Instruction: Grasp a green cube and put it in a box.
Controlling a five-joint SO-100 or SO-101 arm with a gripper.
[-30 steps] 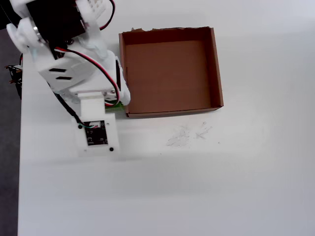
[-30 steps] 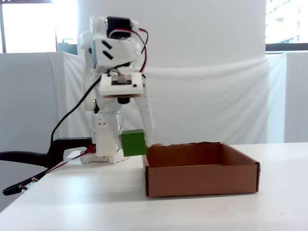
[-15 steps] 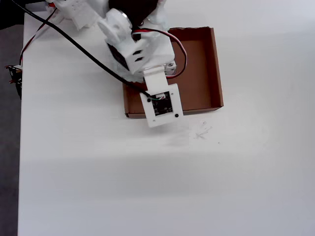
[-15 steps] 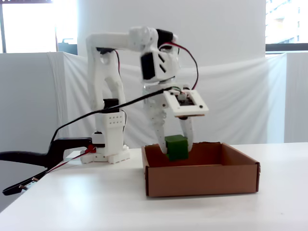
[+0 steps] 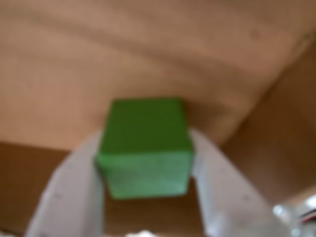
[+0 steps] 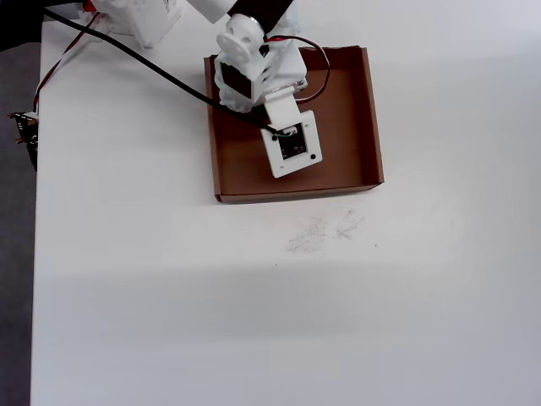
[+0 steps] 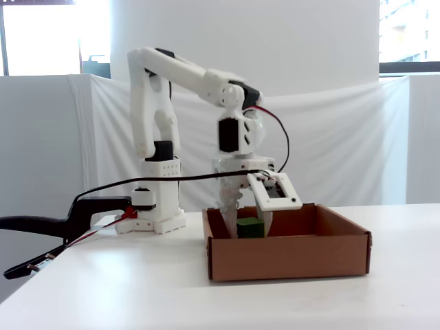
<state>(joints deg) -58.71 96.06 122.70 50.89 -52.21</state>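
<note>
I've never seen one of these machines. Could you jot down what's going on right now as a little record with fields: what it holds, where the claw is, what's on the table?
Held item: green cube, pinched between the two fingers of the claw
Claw position: lowered inside the box, below the rim in the fixed view
Cube resting on box floor: cannot tell
Box: shallow brown cardboard tray, otherwise empty where visible
Table: white, faint scuff marks in front of the box

My wrist view: close, looking past fingers (image 5: 74,192) into box (image 5: 148,54). Overhead view: straight down on bench (image 6: 254,321). Fixed view: low, side-on. All three share box
</note>
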